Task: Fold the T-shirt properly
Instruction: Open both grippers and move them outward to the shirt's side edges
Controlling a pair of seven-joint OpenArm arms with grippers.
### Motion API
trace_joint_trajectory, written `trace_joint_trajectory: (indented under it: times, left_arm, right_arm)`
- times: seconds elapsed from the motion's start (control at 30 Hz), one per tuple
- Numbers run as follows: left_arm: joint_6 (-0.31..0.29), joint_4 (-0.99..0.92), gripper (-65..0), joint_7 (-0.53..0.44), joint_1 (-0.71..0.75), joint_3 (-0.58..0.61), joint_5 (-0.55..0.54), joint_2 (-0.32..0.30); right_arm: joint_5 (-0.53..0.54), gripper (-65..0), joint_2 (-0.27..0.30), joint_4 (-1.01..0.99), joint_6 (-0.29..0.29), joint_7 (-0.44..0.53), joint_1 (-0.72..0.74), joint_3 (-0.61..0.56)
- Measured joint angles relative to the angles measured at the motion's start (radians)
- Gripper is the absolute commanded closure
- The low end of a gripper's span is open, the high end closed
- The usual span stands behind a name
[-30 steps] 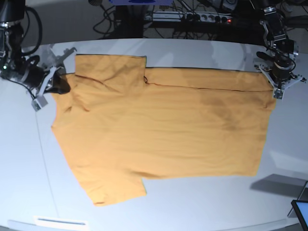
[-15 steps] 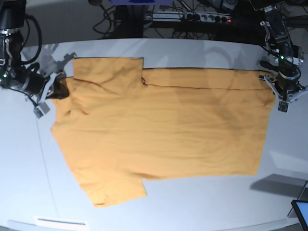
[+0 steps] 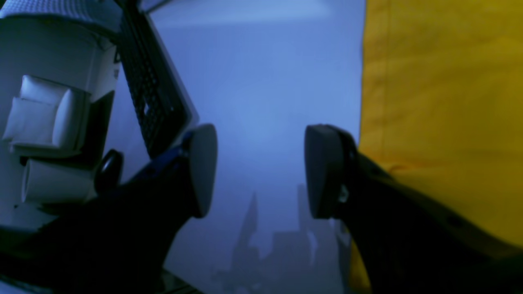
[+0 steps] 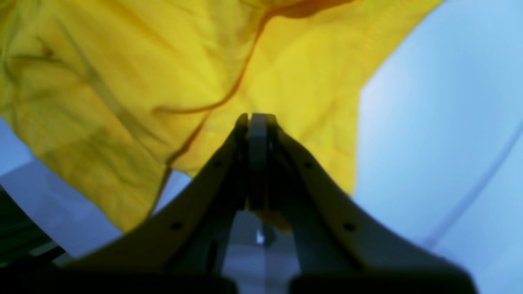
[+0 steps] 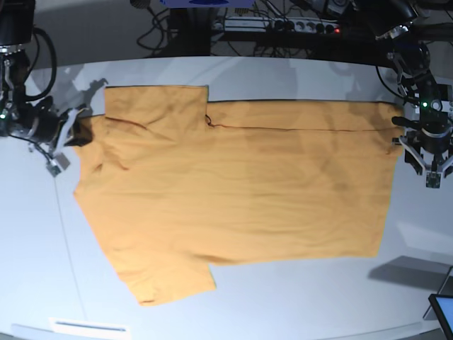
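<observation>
Pale grey desk (image 5: 283, 304) carries the large soft orange-yellow cloth T-shirt (image 5: 233, 191), spread flat. Left end effector (image 3: 259, 171) has released the hem, parted and drawn clear of it. Right end effector (image 4: 257, 163) stays clamped on the shirt's edge.

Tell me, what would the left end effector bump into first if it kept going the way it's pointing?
Probably just the bare table. The left end effector is open, and the T-shirt lies off to one side, though depth is unclear.

My right pincer (image 4: 257, 163) hides the pinched bit of T-shirt (image 4: 135, 73); both wrist views crop the cloth. Past the table's (image 5: 283, 297) near right corner, a dark thing (image 5: 442, 312) is cut off.
</observation>
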Motion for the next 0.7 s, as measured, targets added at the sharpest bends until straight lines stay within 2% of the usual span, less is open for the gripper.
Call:
trace_joint_trajectory:
  times: [0.07, 0.23, 0.43, 0.6, 0.7]
  left_arm:
    - [-0.001, -0.016, -36.8, 0.018, -0.013, 0.000, 0.002, -0.003]
    - [0.000, -0.067, -38.0, 0.021, -0.056, -0.004, 0.003, -0.004]
    - [-0.001, -0.183, -38.0, 0.023, -0.121, 0.006, 0.000, -0.035]
    - [0.000, -0.204, -38.0, 0.031, -0.149, -0.005, 0.008, -0.047]
    - [0.000, -0.202, -38.0, 0.125, -0.145, -0.005, 0.005, -0.045]
  right_arm:
    - [-0.006, -4.6, 0.004, 0.042, -0.003, -0.044, 0.000, 0.053]
    - [0.000, -21.6, -0.002, 0.135, -0.003, -0.111, 0.040, 0.178]
    - [0.000, -23.6, -0.004, 0.090, 0.002, -0.130, 0.161, 0.184]
    - [-0.003, -23.6, 0.014, -0.097, 0.002, -0.117, 0.341, 0.027]
    - [-0.002, -24.5, 0.037, -0.190, 0.000, -0.066, 0.426, -0.098]
